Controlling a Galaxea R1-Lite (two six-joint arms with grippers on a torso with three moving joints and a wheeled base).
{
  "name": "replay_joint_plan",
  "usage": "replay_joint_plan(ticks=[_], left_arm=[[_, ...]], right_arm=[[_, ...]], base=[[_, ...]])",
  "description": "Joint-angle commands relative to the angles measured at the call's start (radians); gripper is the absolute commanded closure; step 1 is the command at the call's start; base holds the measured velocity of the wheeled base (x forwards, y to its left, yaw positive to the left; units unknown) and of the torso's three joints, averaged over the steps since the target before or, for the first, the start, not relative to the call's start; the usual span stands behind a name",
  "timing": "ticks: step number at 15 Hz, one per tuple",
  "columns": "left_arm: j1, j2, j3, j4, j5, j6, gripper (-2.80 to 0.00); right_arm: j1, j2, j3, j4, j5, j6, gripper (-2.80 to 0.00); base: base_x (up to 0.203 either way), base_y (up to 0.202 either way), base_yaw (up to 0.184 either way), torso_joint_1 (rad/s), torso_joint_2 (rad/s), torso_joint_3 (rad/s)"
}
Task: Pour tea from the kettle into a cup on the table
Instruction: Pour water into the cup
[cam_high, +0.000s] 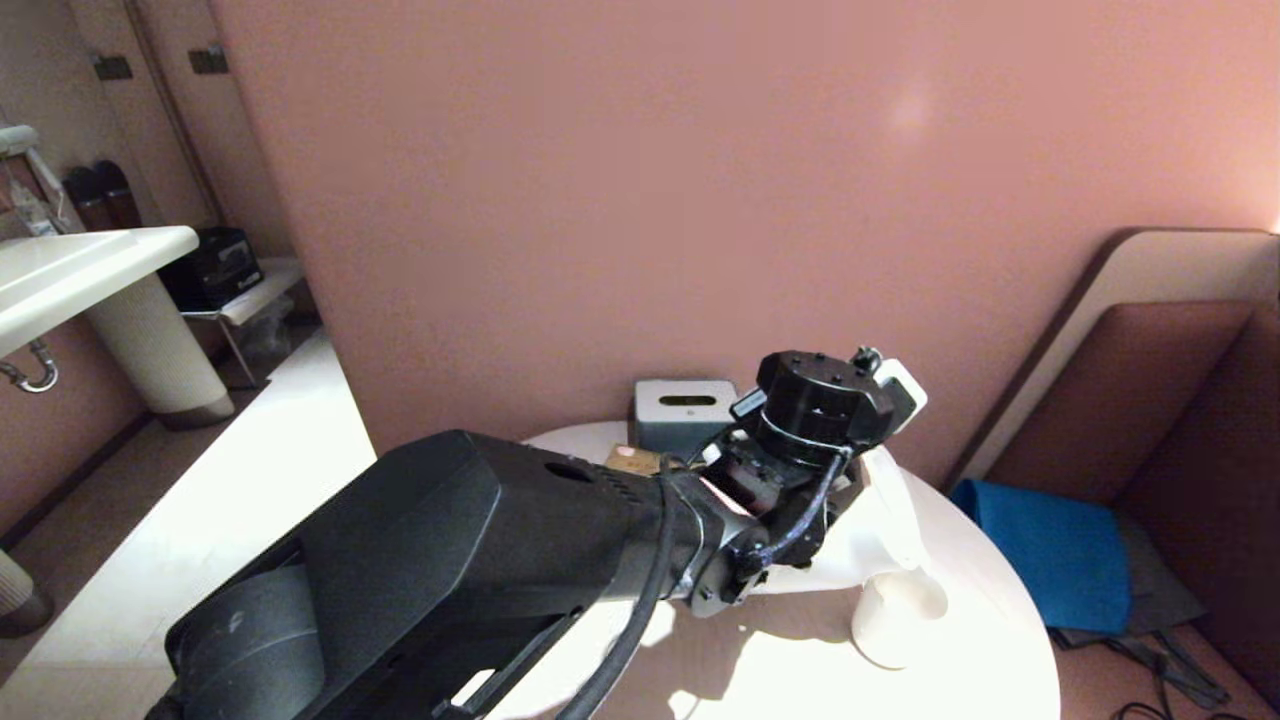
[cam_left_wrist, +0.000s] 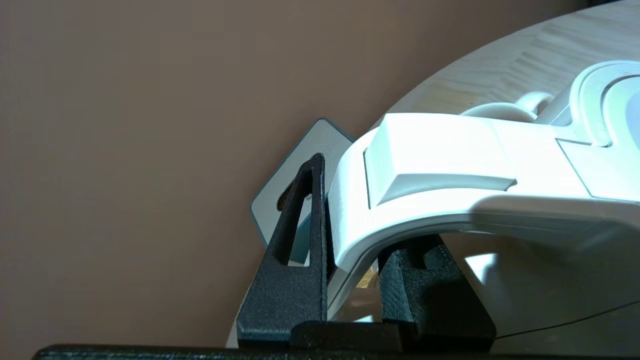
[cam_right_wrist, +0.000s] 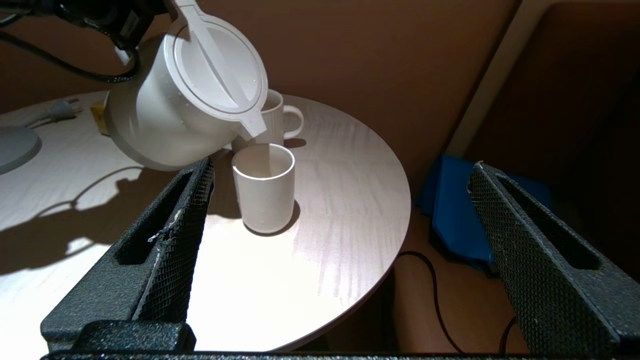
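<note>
The white kettle (cam_right_wrist: 185, 100) hangs tilted above the round white table (cam_right_wrist: 325, 225), its spout over the plain white cup (cam_right_wrist: 263, 187). No tea can be seen running from the spout into the cup. My left gripper (cam_left_wrist: 350, 240) is shut on the kettle's loop handle (cam_left_wrist: 440, 165), one finger on each side. In the head view the left arm's wrist hides most of the kettle (cam_high: 890, 520), which leans over the cup (cam_high: 895, 615). My right gripper (cam_right_wrist: 340, 167) stays open and empty, back from the table's near edge.
A ribbed mug with a handle (cam_right_wrist: 277, 117) stands just behind the cup. The grey kettle base (cam_right_wrist: 15, 145) and a plug (cam_right_wrist: 60, 107) lie further along the table. A grey box (cam_high: 685, 410) sits at the wall. A blue cushion (cam_high: 1050, 550) and cables lie beside the table.
</note>
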Motion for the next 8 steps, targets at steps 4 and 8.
replay_joint_plan(ticks=[4,8], left_arm=[[-0.013,0.014,-0.016,-0.003,0.004,0.017,0.0],[-0.017,0.014,-0.017,0.0,0.004,0.031,0.0]], right_arm=[[0.0,0.001,0.0,-0.001,0.001,0.0,-2.8],[0.0,0.001,0.0,-0.001,0.001,0.0,-2.8]], base=[[0.0,0.0,0.0,0.0,0.0,0.0],[0.0,0.0,0.0,0.0,0.0,0.0]])
